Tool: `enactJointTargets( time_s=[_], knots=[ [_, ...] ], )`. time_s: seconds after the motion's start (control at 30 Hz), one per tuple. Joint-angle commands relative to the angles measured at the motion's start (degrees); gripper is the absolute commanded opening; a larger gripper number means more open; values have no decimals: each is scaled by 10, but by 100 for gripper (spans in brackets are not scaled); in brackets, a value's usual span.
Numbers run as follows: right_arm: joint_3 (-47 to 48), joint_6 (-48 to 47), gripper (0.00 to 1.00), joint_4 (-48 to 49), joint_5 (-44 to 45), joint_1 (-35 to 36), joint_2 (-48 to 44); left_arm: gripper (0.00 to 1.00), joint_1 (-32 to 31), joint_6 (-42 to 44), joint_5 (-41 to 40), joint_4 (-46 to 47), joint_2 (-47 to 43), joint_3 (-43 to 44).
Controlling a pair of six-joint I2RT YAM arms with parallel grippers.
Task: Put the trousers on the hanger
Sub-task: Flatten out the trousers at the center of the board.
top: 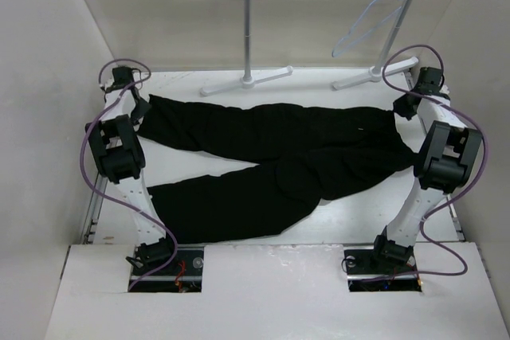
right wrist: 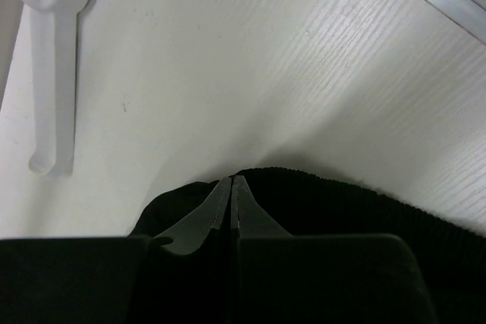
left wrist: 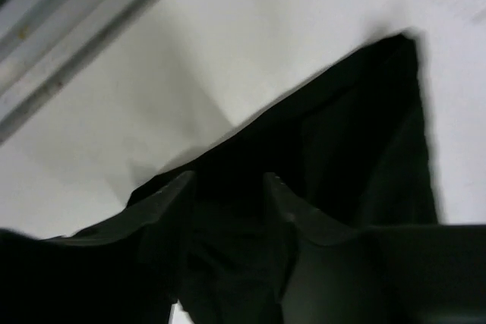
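The trousers point(top: 271, 129) look soft and limp to us. Our right hand point(right wrist: 231, 181) pinches their waistband point(right wrist: 342, 199); our left hand point(left wrist: 228, 181) straddles a cuff point(left wrist: 364, 119), part-open.

Soft, even light from above washes your top view: the white table point(top: 351, 216) glows, the trousers point(top: 279, 165) read as near-flat black, folds barely showing. Your left wrist picture is smeared, the cloth's edge fuzzy, a grey shadow beside the trousers. The right wrist view is crisper; the right gripper point(right wrist: 231, 185) looms soft-focused.
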Motion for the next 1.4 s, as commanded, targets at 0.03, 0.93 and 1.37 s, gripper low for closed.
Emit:
enactJointTargets(
  time_s=[0.03,0.93,1.37],
  knots=[
    [22,19,6,28,-12,-11,14,45,10,22,27,45,-91,-99],
    [15,56,6,40,-15,-14,28,0,63,-43,-54,68,-233,-271],
    [-9,56,6,55,-34,-11,34,45,13,-42,101,186,-210,-328]
  ],
)
